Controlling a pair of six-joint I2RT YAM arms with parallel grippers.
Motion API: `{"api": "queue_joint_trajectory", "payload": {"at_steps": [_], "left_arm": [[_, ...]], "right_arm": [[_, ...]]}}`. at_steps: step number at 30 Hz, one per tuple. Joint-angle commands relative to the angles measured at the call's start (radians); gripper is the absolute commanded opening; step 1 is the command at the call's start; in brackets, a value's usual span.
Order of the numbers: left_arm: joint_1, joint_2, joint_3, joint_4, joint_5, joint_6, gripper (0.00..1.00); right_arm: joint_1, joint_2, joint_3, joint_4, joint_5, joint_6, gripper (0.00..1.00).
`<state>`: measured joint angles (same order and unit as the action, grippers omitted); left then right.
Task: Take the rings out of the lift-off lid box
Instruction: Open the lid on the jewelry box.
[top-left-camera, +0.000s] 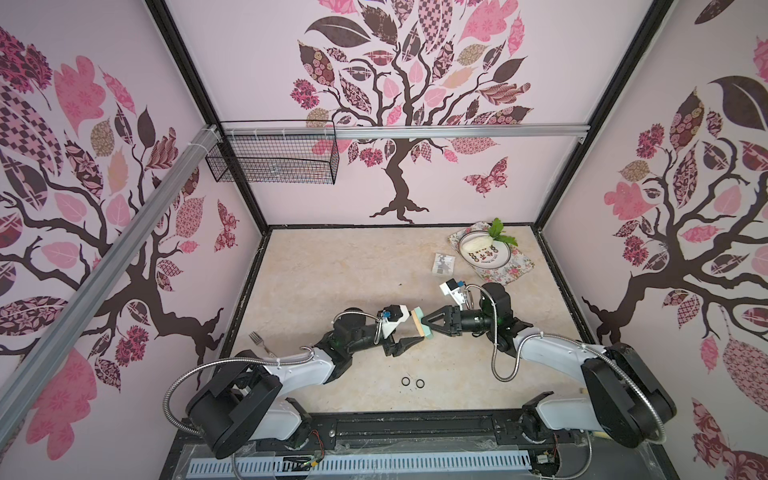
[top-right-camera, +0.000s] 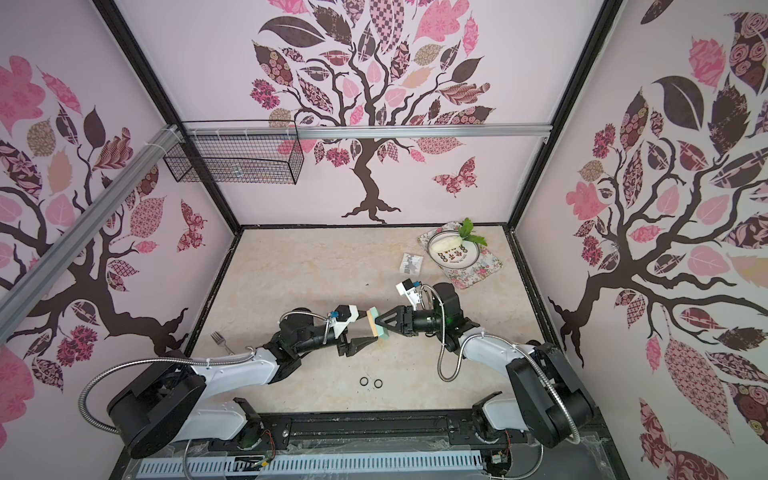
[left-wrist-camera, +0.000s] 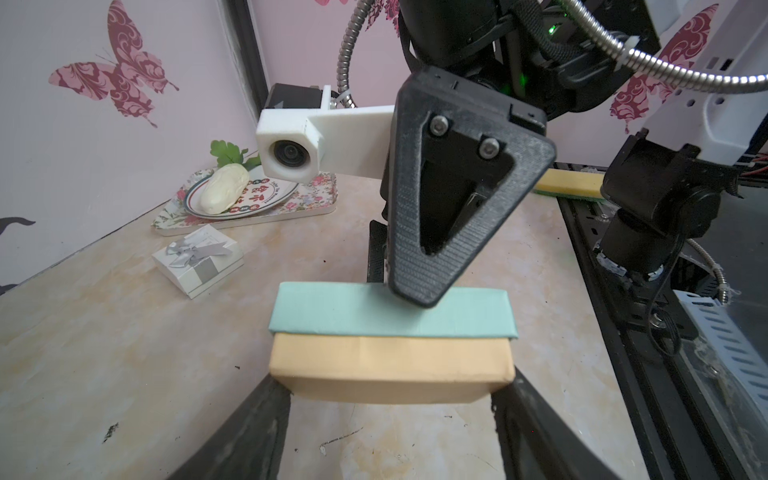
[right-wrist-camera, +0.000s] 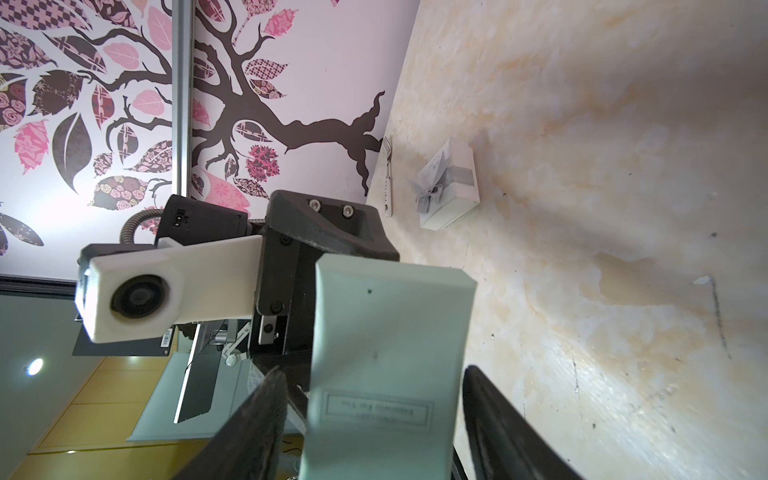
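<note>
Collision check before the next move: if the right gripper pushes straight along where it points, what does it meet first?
The mint lid, already between its jaws. Just behind come the tan base and the left gripper clamping it. Whether the right gripper is pressing the lid, I can't tell.

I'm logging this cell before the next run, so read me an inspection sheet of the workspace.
Surface: beige marbled table, a few dark specks.
Job's things: teal lid seated on tan base, the box on its side between the arms; two black rings on the table; pale rings not seen.
Clutter: gift box, fork, plate on floral tray, sponge.
Grippers: left pincer shut on the base; right pincer straddles the lid, clamping unclear.
Cables: metal hose loops by each arm; no snag seen.
Surroundings: wire basket, tree-print wall.
</note>
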<state>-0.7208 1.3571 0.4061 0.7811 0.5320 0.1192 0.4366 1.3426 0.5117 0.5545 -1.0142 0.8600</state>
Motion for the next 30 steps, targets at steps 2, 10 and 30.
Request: {"api": "queue_joint_trajectory", "payload": {"at_steps": [2,10,30], "left_arm": [[-0.002,0.01,0.051,0.016,0.017,-0.006,0.71],[-0.003,0.02,0.057,0.018,0.024,-0.015,0.71],[-0.004,-0.004,0.037,-0.001,0.009,-0.011,0.71]], "right_arm": [[0.005,0.027,0.048,0.035,0.005,0.031,0.65],[0.014,0.038,0.048,0.044,0.011,0.037,0.6],[-0.001,0.008,0.048,0.008,0.023,0.023,0.52]]}}
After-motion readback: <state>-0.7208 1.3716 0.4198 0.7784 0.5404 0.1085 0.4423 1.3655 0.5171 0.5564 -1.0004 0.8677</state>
